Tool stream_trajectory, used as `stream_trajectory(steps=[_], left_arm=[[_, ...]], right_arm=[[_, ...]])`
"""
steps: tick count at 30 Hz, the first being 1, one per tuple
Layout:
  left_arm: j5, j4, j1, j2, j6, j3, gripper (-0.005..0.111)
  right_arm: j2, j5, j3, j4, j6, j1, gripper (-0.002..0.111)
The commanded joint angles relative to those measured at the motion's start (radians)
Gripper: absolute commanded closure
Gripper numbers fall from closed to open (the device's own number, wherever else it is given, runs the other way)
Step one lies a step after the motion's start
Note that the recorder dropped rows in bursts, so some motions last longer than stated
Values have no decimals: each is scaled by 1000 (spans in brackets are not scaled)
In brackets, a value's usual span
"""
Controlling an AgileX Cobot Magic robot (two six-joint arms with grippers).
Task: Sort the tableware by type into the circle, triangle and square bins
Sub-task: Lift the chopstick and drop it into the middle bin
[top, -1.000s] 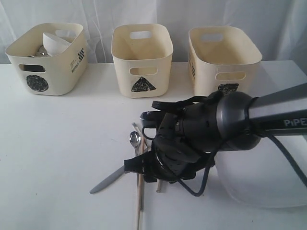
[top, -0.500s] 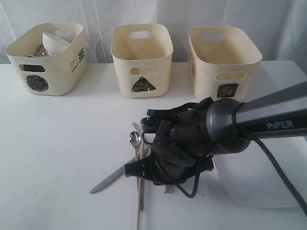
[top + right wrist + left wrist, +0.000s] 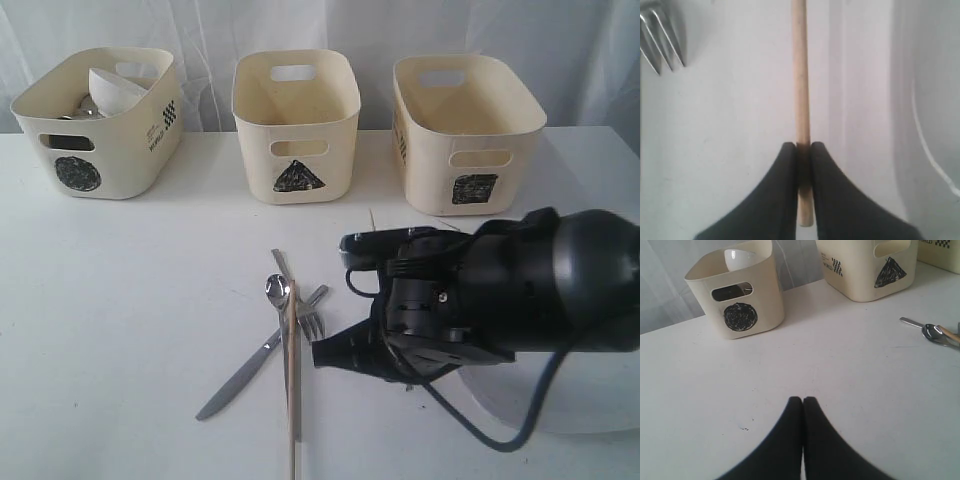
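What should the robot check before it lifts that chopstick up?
1. Right pincer shut on the chopstick: ok.
2. Just one chopstick in the grip: ok; the other chopstick lies beside the spoon.
3. Fork apart from the held chopstick: ok.
4. Left pincer shut, over the table, away from the spoon: ok.
5. Triangle bin open at the top: ok.
6. Whether the held chopstick is off the table: cannot tell.
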Motion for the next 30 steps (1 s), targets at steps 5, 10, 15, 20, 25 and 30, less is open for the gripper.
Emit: stream_trajectory(steps=[5,10,15,20,25,30], left_arm=[[-4,-7,-5,-5,-2,3,107],[-4,-7,-5,-5,-2,3,107],[-4,-7,-5,-5,-2,3,107],[-4,-7,-5,-5,-2,3,107],[-4,-7,-5,-5,-2,3,107],[-4,-7,-5,-5,-2,3,107]], right_arm=[[-123,-9,-117,-333,20,-21,108],[-87,-50,-257,-361,63,-103,108],[-44,-129,-318,-438,303,-202,108],[14,-426,-361,-519,480,-299,108],[101,-473,-469,-532,488,-350,108],[195,-521,-591,-584,456,-369,108]])
